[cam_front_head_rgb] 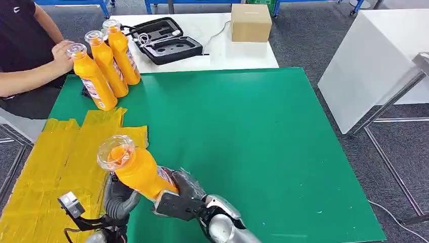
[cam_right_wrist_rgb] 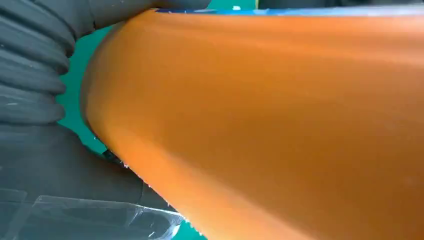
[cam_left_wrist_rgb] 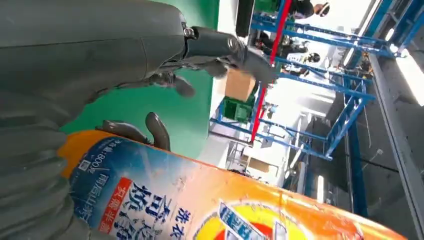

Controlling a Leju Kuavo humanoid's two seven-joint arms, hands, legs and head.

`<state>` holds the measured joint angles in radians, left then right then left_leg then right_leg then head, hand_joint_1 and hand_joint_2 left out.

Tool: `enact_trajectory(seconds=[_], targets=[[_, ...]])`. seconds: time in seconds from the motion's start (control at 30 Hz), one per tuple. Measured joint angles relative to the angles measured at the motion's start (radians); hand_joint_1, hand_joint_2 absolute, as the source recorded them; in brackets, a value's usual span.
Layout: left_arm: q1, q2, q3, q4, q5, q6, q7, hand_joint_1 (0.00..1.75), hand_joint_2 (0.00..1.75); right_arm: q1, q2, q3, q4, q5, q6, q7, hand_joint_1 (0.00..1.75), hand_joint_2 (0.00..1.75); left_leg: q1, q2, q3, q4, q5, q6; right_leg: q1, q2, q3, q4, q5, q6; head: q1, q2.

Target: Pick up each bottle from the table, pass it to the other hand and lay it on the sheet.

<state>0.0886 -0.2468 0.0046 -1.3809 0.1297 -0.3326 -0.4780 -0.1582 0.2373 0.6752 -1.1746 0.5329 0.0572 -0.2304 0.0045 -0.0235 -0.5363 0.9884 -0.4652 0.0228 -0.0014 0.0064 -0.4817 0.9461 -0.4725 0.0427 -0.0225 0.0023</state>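
One orange bottle (cam_front_head_rgb: 135, 171) is mid-handoff between my hands: right fingers (cam_front_head_rgb: 178, 185) wrapped round its base, left fingers (cam_front_head_rgb: 119, 195) cupping beside it. Three bottles (cam_front_head_rgb: 105, 63) wait far beyond, yellow sheet (cam_front_head_rgb: 55, 167) bare.

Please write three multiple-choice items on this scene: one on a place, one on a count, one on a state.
1. Where do the standing bottles stand?
A. at the far left of the green table, near a person's hand
B. on the cardboard box
C. on the floor

2. How many orange bottles stand there?
A. one
B. three
C. five

3. What holds the tilted bottle?
A. nothing
B. the right hand, with the left hand at its lower part
C. a person

Answers: 1 A, they stand in a row by the yellow sheet; 2 B, three clear caps show; 3 B, it is raised between both hands.
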Motion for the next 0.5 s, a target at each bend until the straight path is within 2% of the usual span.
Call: enact_trajectory(seconds=[0.07, 0.1, 0.43, 0.47, 0.5], targets=[[0.0, 0.0, 0.002, 0.0, -0.002, 0.0, -0.001, 0.0, 1.75, 0.0, 0.0, 0.0, 0.006, -0.001, -0.004, 0.0, 1.75, 1.75, 0.0, 0.0, 0.0, 0.0, 0.0, 0.0, 0.0, 0.0, 0.0, 0.0, 0.0, 0.0, 0.0, 0.0], [0.0, 0.0, 0.002, 0.0, -0.002, -0.001, -0.001, 0.0, 0.0, 0.0, 0.0, 0.0, 0.007, -0.001, -0.005, 0.0, 1.75, 1.75, 0.0, 0.0, 0.0, 0.0, 0.0, 0.0, 0.0, 0.0, 0.0, 0.0, 0.0, 0.0, 0.0, 0.0], [-0.002, 0.0, 0.002, 0.002, -0.019, -0.023, -0.01, 0.0, 0.0, 0.034, -0.033, -0.001, -0.034, 0.012, -0.011, 0.002, 1.75, 1.75, 0.0, 0.0, 0.0, 0.0, 0.0, 0.0, 0.0, 0.0, -0.001, 0.0, 0.0, 0.0, 0.0, 0.0], [-0.002, 0.0, 0.002, 0.002, -0.02, -0.023, -0.01, 0.0, 1.75, 0.04, -0.037, -0.001, -0.041, 0.014, -0.011, 0.002, 1.75, 1.75, 0.0, 0.0, 0.0, 0.0, 0.0, 0.0, 0.0, 0.0, -0.001, 0.0, 0.0, 0.0, 0.0, 0.0], [-0.003, 0.0, 0.002, 0.002, -0.021, -0.023, -0.01, 0.0, 1.75, 0.046, -0.04, -0.001, -0.047, 0.016, -0.011, 0.002, 1.75, 1.75, 0.0, 0.0, 0.0, 0.0, 0.0, 0.0, 0.0, 0.0, -0.001, 0.0, 0.0, 0.0, 0.0, 0.0]])
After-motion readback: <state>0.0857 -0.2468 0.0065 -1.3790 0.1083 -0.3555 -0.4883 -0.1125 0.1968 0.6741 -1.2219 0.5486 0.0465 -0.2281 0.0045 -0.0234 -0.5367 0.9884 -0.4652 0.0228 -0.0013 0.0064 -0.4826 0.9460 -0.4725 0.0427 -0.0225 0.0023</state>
